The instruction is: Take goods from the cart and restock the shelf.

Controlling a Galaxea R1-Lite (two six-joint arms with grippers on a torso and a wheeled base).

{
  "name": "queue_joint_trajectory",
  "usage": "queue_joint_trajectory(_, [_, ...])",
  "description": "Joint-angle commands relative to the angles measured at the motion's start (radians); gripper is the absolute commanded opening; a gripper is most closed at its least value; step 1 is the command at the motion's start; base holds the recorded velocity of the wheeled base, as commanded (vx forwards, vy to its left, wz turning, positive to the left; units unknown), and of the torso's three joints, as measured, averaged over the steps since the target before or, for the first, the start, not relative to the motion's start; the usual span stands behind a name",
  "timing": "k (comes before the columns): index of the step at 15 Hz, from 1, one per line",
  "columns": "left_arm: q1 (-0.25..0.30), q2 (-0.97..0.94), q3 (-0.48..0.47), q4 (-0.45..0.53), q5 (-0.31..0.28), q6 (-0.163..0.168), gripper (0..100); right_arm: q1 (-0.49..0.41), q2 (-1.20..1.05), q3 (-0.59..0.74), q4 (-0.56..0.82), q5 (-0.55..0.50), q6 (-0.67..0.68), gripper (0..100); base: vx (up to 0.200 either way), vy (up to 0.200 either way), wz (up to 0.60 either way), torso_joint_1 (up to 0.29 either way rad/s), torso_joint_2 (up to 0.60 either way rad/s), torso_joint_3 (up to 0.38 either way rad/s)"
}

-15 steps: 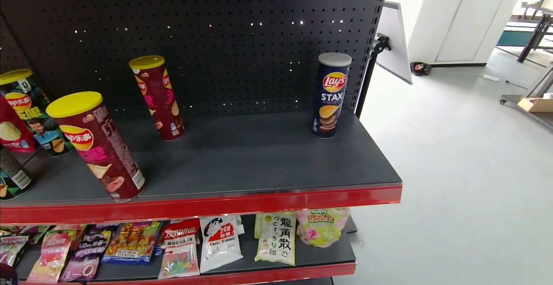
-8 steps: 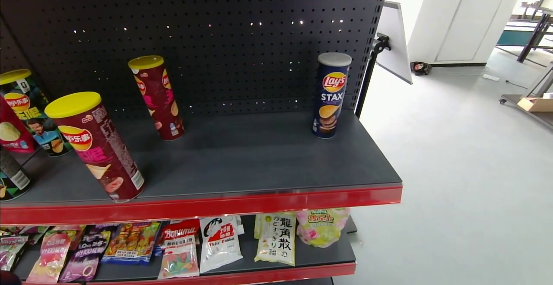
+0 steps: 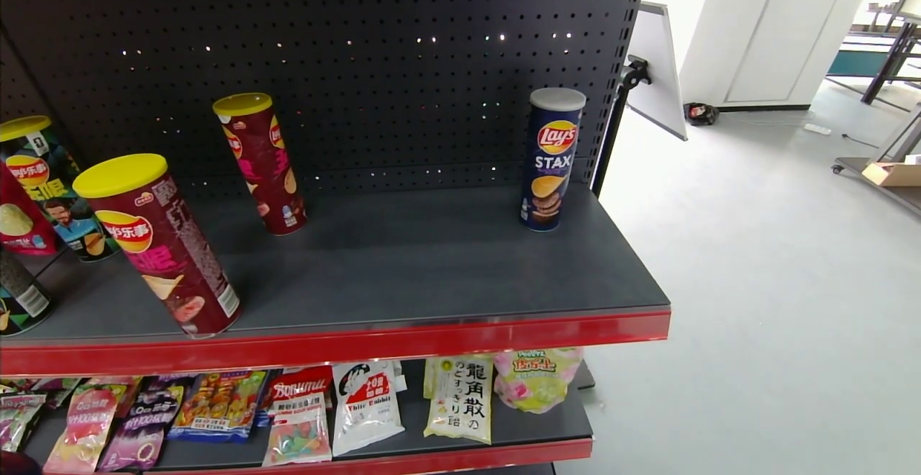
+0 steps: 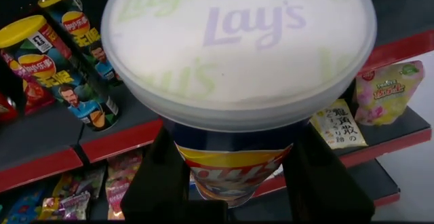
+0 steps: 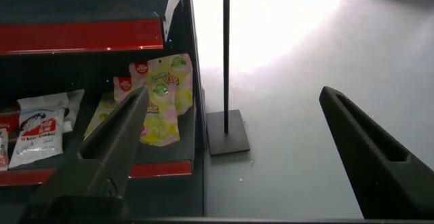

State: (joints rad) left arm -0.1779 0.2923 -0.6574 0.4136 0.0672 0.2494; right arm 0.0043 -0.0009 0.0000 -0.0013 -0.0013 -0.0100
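Head view has barely budged over the last second, and the restock can isn't on the shelf yet.

Nothing new has landed on the top shelf (image 3: 432,259). The blue can (image 3: 550,158) is at its 2 o'clock corner and two maroon cans (image 3: 260,162) sit toward 9 o'clock, with only a hair of camera drift. I'd say the placing is all still to do. Out front, the left gripper (image 4: 237,176) is clamped snug around the chip can (image 4: 237,41), just under its pale lid. The right gripper (image 5: 237,163) gapes wide, holding nothing.
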Motion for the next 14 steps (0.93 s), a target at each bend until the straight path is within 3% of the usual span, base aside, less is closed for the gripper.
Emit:
queue_joint_trajectory(1, [-0.015,-0.025,-0.007,0.004,-0.046,-0.025,0,0.0,0.002,-0.002,0.0,0.001,-0.002,100,0.0,0.0,0.0,0.0,0.0,0.0])
queue_joint_trajectory(2, [-0.026,-0.028,-0.011,0.01,-0.096,-0.082,0,0.0,0.004,-0.002,0.003,0.001,-0.005,100,0.0,0.0,0.0,0.0,0.0,0.0])
queue_joint_trajectory(4, [-0.026,-0.015,0.001,0.004,-0.101,-0.145,0,0.0,0.005,-0.002,0.001,0.001,-0.001,100,0.0,0.0,0.0,0.0,0.0,0.0])
queue_joint_trajectory(7, [-0.026,-0.039,0.073,-0.009,-0.101,-0.147,0,0.0,0.044,-0.005,0.003,0.0,-0.016,100,0.0,0.0,0.0,0.0,0.0,0.0])
queue_joint_trajectory(9, [-0.026,-0.013,0.062,-0.01,-0.103,-0.15,0,0.002,0.059,-0.009,-0.002,0.001,-0.031,100,0.0,0.0,0.0,0.0,0.0,0.0])
queue_joint_trajectory(11, [-0.028,0.027,0.045,-0.013,-0.106,-0.16,0,0.02,0.289,-0.241,-0.003,0.035,0.002,100,0.0,0.0,0.0,0.0,0.0,0.0])
queue_joint_trajectory(12, [-0.028,0.051,0.042,-0.021,-0.112,-0.173,0,0.022,0.581,-0.525,-0.02,0.041,0.18,100,0.0,0.0,0.0,0.0,0.0,0.0])
queue_joint_trajectory(13, [-0.028,0.071,0.044,-0.026,-0.127,-0.173,0,0.049,0.809,-0.706,-0.029,0.083,0.226,100,0.0,0.0,0.0,0.0,0.0,0.0])
queue_joint_trajectory(14, [-0.028,0.082,0.041,-0.026,-0.132,-0.173,0,0.065,0.875,-0.721,-0.043,0.103,0.205,100,0.0,0.0,0.0,0.0,0.0,0.0])
